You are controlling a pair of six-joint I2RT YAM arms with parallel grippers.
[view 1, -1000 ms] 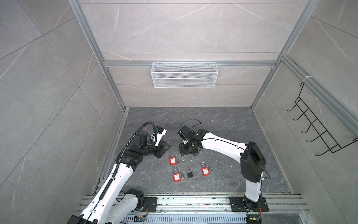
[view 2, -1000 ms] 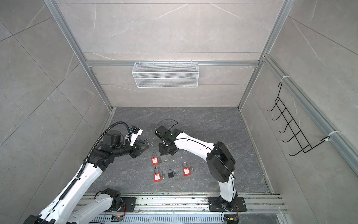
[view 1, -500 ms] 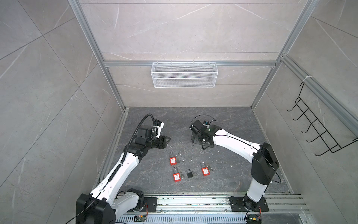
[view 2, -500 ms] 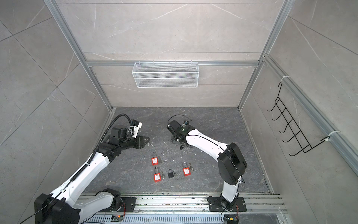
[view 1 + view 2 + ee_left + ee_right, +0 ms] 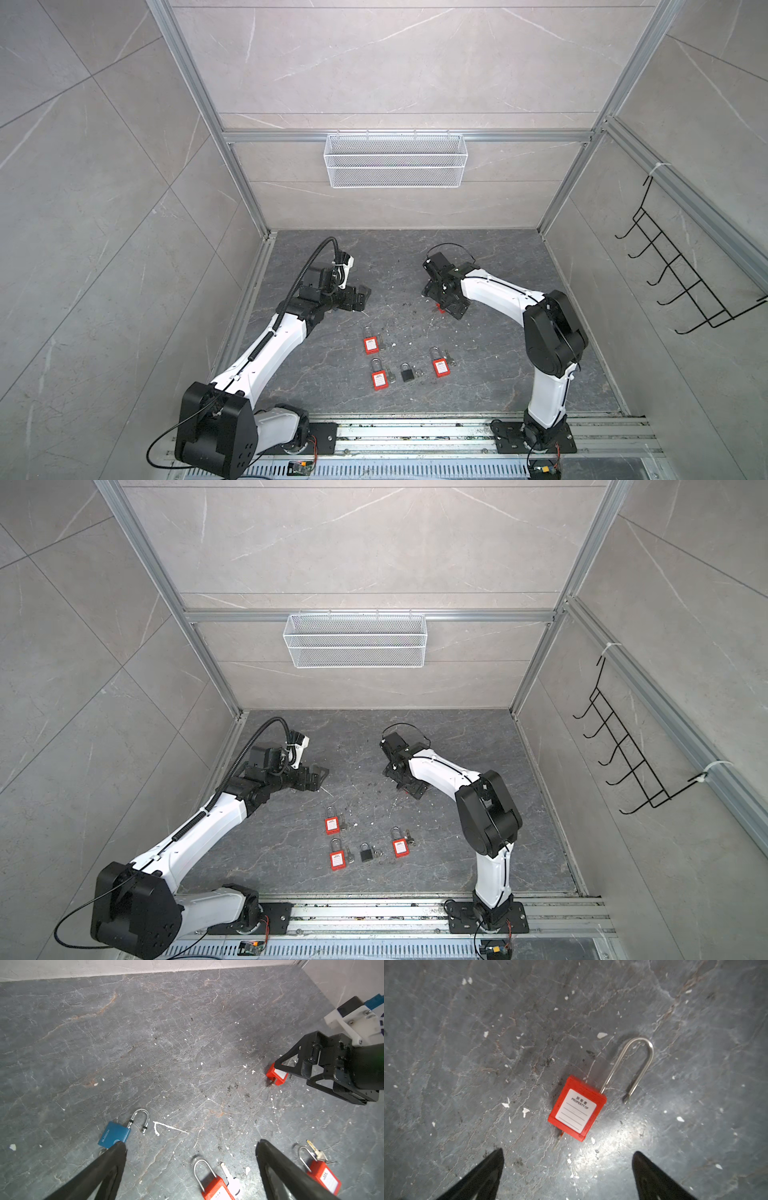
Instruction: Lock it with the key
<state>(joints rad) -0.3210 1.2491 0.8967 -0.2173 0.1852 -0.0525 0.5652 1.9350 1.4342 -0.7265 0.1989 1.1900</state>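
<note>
1. The red padlock (image 5: 577,1108) lies flat on the dark, veined, stone-look desk (image 5: 467,1043), at about 1 o'clock from the black padlock (image 5: 407,374) in a top view. Its long axis slants across the line of the right gripper (image 5: 568,1151), shackle end pointing away from that gripper, base toward it
2. Its body is a blocky red rectangle, plastic by the look, with a white lined label. The long steel shackle (image 5: 640,1073) is a narrow U with one leg free of the body, and a blurred key (image 5: 559,1138) sticks out of the base
3. The right gripper hangs over it, jaws spread wide, holding nothing
4. The left gripper (image 5: 191,1144), at about 11 o'clock from the black padlock, is likewise wide open and empty. A blue padlock (image 5: 114,1134) lies by one finger, its short steel loop swung open and pointing away from the gripper
</note>
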